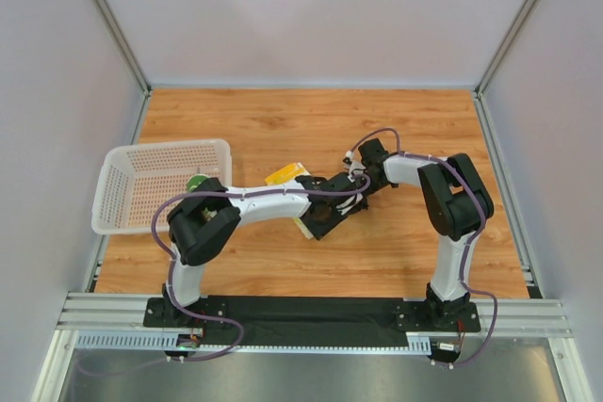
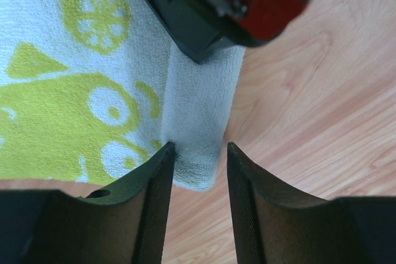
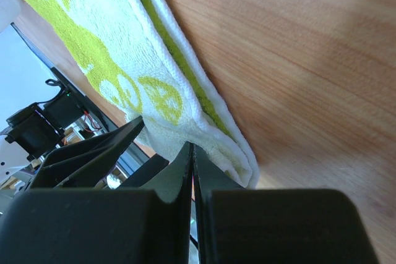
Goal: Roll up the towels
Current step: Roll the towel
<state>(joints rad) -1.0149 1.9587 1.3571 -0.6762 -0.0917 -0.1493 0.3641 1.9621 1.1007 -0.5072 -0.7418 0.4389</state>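
A wood-grain table (image 1: 377, 129) stands inside pale grey walls (image 1: 311, 16). Near the table's centre lies the lime-yellow towel (image 1: 287, 174). It is white terry printed with lime citrus slices and rounded shapes, and it lies flat on the wood with one edge turned over into a narrow fold.

The left hand (image 2: 198, 149) reaches in from the left and straddles the near end of that fold. Its fingers are partly apart and hold nothing. One finger touches the cloth, and the other is just beside the towel's edge over bare wood.

The right hand (image 3: 192, 149) comes in from the right with its fingers pressed fully together. Its tips rest at the folded edge, just beyond the left hand. Whether any cloth is caught between them cannot be told.

The step in hand looks like starting the roll from this folded edge. To do it well, both hands should take the fold along one straight line and catch its full thickness. The first turn should be tight, and both ends should advance evenly so the roll does not skew.

At the table's left side sits a white mesh basket (image 1: 122, 162). In its near right corner is a small bundle, probably the dark green towel (image 1: 198, 182), too small to tell whether it is rolled.
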